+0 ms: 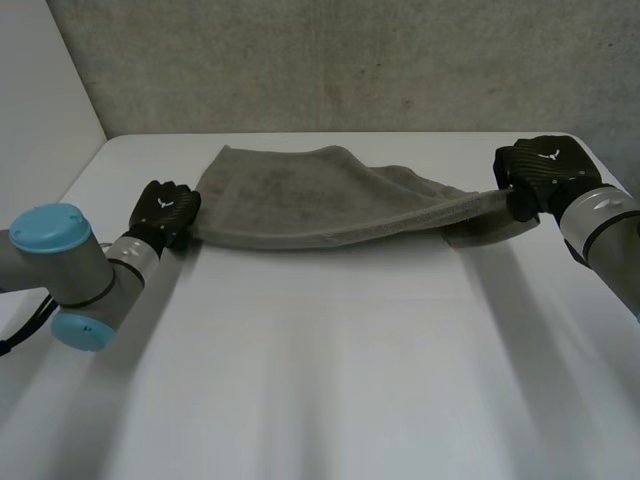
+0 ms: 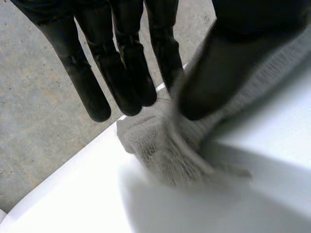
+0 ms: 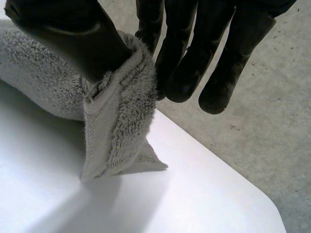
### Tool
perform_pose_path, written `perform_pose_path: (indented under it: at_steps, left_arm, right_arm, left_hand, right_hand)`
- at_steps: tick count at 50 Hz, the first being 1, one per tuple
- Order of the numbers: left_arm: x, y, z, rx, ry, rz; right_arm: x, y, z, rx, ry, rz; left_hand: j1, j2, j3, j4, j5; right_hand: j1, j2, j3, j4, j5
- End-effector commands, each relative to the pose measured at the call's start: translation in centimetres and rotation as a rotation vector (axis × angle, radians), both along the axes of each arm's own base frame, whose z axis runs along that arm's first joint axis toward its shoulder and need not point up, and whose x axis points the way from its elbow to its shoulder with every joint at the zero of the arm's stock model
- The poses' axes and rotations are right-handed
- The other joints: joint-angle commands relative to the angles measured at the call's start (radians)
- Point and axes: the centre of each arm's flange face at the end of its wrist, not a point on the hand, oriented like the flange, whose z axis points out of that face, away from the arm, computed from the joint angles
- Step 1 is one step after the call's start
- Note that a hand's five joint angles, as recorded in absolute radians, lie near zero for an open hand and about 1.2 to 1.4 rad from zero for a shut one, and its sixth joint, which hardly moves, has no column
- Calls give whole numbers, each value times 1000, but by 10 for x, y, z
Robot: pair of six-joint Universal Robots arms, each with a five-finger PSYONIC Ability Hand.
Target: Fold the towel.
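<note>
A grey towel (image 1: pixel 300 200) lies across the back of the white table (image 1: pixel 320 380), its left part flat and its right end lifted. My left hand (image 1: pixel 165 210) is at the towel's left corner. There the towel (image 2: pixel 160 145) bunches on the table and runs up between the thumb (image 2: pixel 218 63) and the nearest of the straight fingers (image 2: pixel 121 73). My right hand (image 1: pixel 540 175) holds the right end well above the table. Its thumb (image 3: pixel 73 39) pinches the hemmed corner of the towel (image 3: pixel 116 126) against the fingers (image 3: pixel 194 58), and the corner hangs down to the table.
The table's back edge runs just behind the towel, with a concrete wall (image 1: pixel 350 60) beyond it. A concrete floor (image 3: pixel 252 145) lies past the table's rounded right corner. Bare table stretches in front of the towel.
</note>
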Motion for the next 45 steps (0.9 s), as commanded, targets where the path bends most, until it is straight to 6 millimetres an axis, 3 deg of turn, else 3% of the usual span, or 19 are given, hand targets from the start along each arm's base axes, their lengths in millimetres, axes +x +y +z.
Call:
perform_pose_path:
  at_steps: [1,2,5,7,8,10,16,18,21,23,25,29,35,40,42,43,45]
  left_arm:
    - [2,5,19,11,-2,-3]
    - [4,6,31,6,-1,-1]
    - [9,9,40,13,0,5]
    - [21,14,65,-5,8,21]
    - [21,14,65,-5,8,21]
    - [32,23,86,-32,13,18]
    - [48,34,110,-66,22,16]
    - [61,44,132,-105,30,28]
    - [65,52,146,-134,39,29]
    - [68,68,170,-180,78,23]
    - [69,75,182,-202,105,17]
    - [68,92,210,-239,200,-7]
    - [67,100,219,-237,260,-31]
    - [67,96,214,-212,274,-40]
    - [66,84,194,-157,271,-37]
    - [66,84,194,-157,271,-37]
    - [66,63,168,-89,274,-27]
  right_arm:
    - [-12,-7,7,-16,-1,-49]
    - [-12,-7,7,-16,-1,-49]
    - [-15,-7,8,-6,2,-56]
    - [-15,-5,7,10,5,-52]
    - [-15,-3,6,30,7,-49]
    - [-18,-1,7,45,8,-54]
    - [-21,6,15,50,10,-55]
    - [-22,9,21,37,6,-53]
    - [-22,16,38,-9,-4,-46]
    - [-22,20,50,-44,-12,-39]
    - [-23,29,72,-103,-20,-25]
    - [-23,40,88,-119,-22,-8]
    - [-29,48,104,-99,9,-9]
    - [-32,42,95,-72,86,-10]
    - [-32,36,87,-59,119,-13]
    - [-30,28,78,-43,149,-8]
    - [-27,20,71,-30,165,2]
  left_hand:
    - [225,206,220,217,244]
    - [225,206,220,217,244]
    - [225,206,220,217,244]
    - [225,206,220,217,244]
    - [225,206,220,217,244]
    - [225,206,220,217,244]
    - [225,206,220,217,244]
    - [225,206,220,217,244]
    - [225,206,220,217,244]
    - [225,206,220,217,244]
    - [225,206,220,217,244]
    - [225,206,220,217,244]
    - [225,206,220,217,244]
    - [225,206,220,217,244]
    - [225,206,220,217,244]
    - [225,206,220,217,244]
    - [225,206,220,217,244]
  right_hand:
    - [66,84,72,68,57]
    - [66,84,72,68,57]
    - [66,84,72,68,57]
    - [66,84,72,68,57]
    - [66,84,72,68,57]
    - [66,84,72,68,57]
    - [66,84,72,68,57]
    - [66,84,72,68,57]
    - [66,84,72,68,57]
    - [66,84,72,68,57]
    - [66,84,72,68,57]
    - [66,84,72,68,57]
    - [66,84,72,68,57]
    - [66,84,72,68,57]
    - [66,84,72,68,57]
    - [66,84,72,68,57]
    - [66,84,72,68,57]
